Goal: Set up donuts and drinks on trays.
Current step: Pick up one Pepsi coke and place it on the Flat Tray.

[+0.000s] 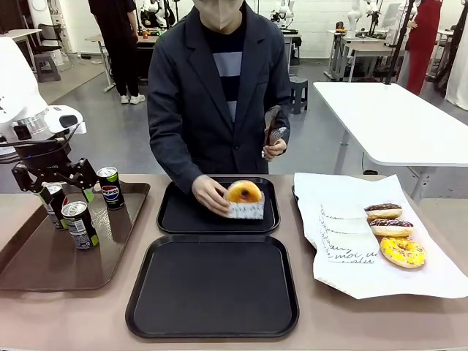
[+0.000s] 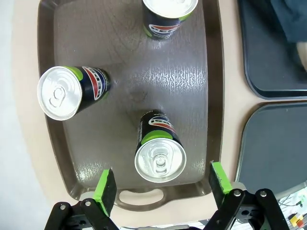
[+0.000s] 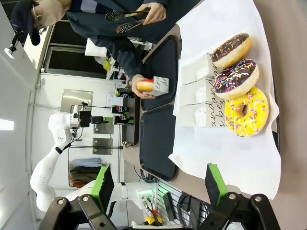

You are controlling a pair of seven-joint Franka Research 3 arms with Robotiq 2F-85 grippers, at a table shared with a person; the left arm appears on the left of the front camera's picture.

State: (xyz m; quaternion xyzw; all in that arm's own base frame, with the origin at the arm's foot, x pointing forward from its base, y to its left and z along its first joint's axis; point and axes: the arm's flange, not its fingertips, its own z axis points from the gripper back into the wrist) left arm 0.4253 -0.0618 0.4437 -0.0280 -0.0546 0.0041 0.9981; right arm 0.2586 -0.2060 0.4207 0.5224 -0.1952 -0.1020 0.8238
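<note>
Three drinks stand on a brown tray [image 1: 44, 263]: one near can [image 1: 79, 224] [image 2: 159, 153], one at the left [image 1: 53, 203] [image 2: 67, 91], one farther back [image 1: 110, 187] [image 2: 163, 19]. My left gripper [image 1: 66, 191] [image 2: 163, 181] hangs open above them, the near can showing between its fingers. Two black trays lie in the middle, the near tray [image 1: 212, 285] and the far tray [image 1: 183, 216]. On the far one a person's hand holds a sleeved donut [image 1: 243, 194]. My right gripper [image 3: 159, 184] is open off to the side of three donuts: chocolate [image 3: 232, 49], sprinkled [image 3: 237, 76], yellow [image 3: 247, 111].
The three donuts [image 1: 391, 227] lie on a white paper sheet [image 1: 344, 278] at the right, beside several paper sleeves [image 1: 344, 234]. The person's other hand holds tongs [image 1: 272, 124] over the far table edge.
</note>
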